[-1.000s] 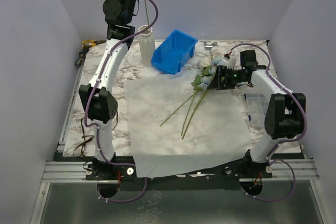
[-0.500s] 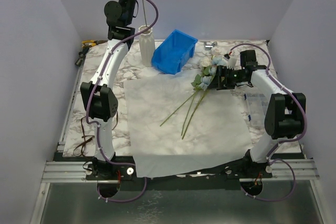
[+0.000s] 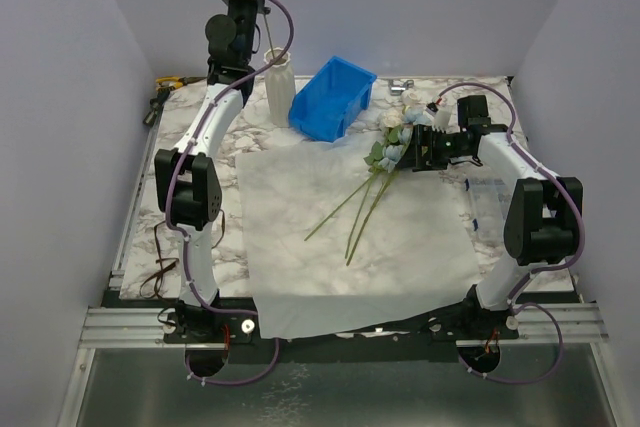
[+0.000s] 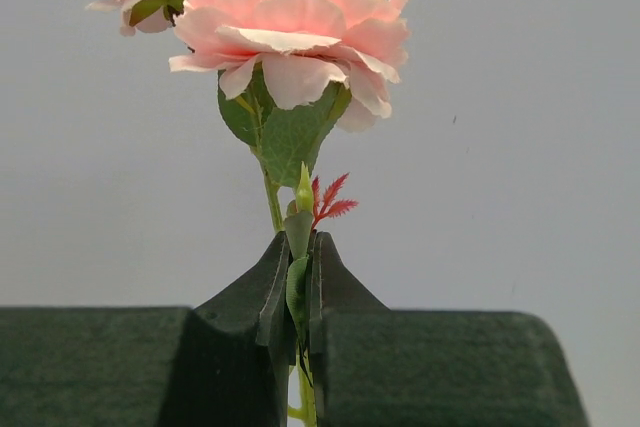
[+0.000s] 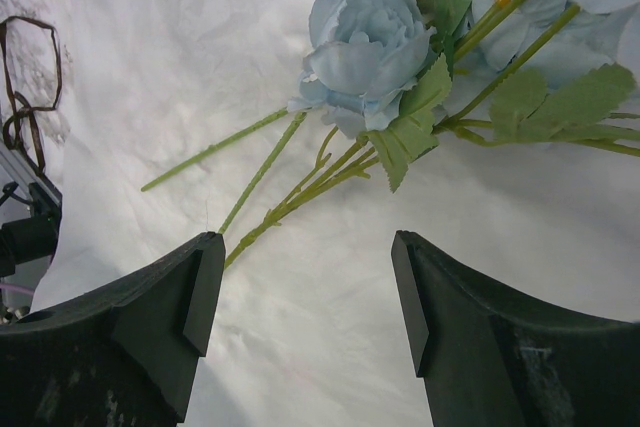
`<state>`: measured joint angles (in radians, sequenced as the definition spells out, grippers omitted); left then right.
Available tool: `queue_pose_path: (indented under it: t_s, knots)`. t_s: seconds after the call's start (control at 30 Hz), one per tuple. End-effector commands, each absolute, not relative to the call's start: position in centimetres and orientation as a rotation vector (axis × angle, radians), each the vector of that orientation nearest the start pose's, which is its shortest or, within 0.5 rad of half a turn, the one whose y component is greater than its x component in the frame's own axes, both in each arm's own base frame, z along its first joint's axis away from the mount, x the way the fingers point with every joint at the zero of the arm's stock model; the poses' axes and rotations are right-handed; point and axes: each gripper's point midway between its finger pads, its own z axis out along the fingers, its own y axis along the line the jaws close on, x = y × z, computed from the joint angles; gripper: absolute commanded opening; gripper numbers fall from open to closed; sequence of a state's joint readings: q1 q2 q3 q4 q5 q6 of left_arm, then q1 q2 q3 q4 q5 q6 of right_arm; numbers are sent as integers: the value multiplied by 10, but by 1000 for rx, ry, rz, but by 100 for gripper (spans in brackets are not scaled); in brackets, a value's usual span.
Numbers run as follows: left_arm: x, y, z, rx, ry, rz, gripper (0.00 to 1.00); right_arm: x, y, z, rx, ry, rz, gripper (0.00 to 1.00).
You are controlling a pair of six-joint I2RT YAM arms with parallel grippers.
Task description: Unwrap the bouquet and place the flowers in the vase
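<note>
My left jaws pinch the pink flower (image 4: pixel 300 27) by its thin, whippy stem above the far-left vase (image 3: pixel 279 87); right jaws gape empty over the light flowers (image 3: pixel 392 142) at right, which I'd grip mid-stem

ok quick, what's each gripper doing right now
left gripper: shut on the stem of the pink flower
right gripper: open, holding nothing

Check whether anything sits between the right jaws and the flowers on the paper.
Nothing visible. The right gripper, jaws open, hangs just short of the flowers; only bare wrapping paper lies between.
</note>
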<state>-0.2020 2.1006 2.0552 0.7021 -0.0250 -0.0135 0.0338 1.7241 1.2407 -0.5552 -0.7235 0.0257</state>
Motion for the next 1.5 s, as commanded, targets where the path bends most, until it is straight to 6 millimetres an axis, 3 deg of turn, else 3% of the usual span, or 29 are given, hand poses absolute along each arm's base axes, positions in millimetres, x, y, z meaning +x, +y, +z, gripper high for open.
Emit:
queue_pose_path:
  t_s: [0.0, 0.13, 0.27, 0.43, 0.57, 0.7, 0.87, 1.0, 1.13, 1.3, 1.47]
  knots:
    - [614, -113, 482, -34, 988, -225, 0, 370, 130, 119, -274, 2462, 953, 77]
    - [617, -119, 455, -37, 1053, -236, 2, 372, 131, 119, -265, 2462, 966, 77]
    - [620, -119, 432, -47, 1114, -227, 16, 375, 132, 119, -258, 2460, 970, 77]
    - [617, -114, 416, -75, 1166, -218, 36, 375, 131, 118, -255, 2464, 967, 77]
    - [607, -114, 412, -75, 1208, -232, 42, 377, 131, 119, -258, 2460, 965, 77]
    - [583, -111, 414, -70, 1238, -244, 47, 378, 130, 121, -253, 2456, 954, 77]
    - [538, -102, 418, -45, 1287, -222, 52, 375, 131, 120, -248, 2456, 963, 78]
    - [502, -98, 396, 18, 1420, -195, 54, 374, 131, 121, -246, 2457, 966, 78]
    - [450, -132, 360, 276, 1586, -342, 55, 374, 132, 125, -248, 2448, 973, 78]
    - [378, -194, 315, 563, 1761, -629, 58, 373, 131, 131, -247, 2448, 968, 78]
    - [331, -256, 275, 769, 1881, -800, 57, 366, 125, 131, -222, 2469, 958, 77]
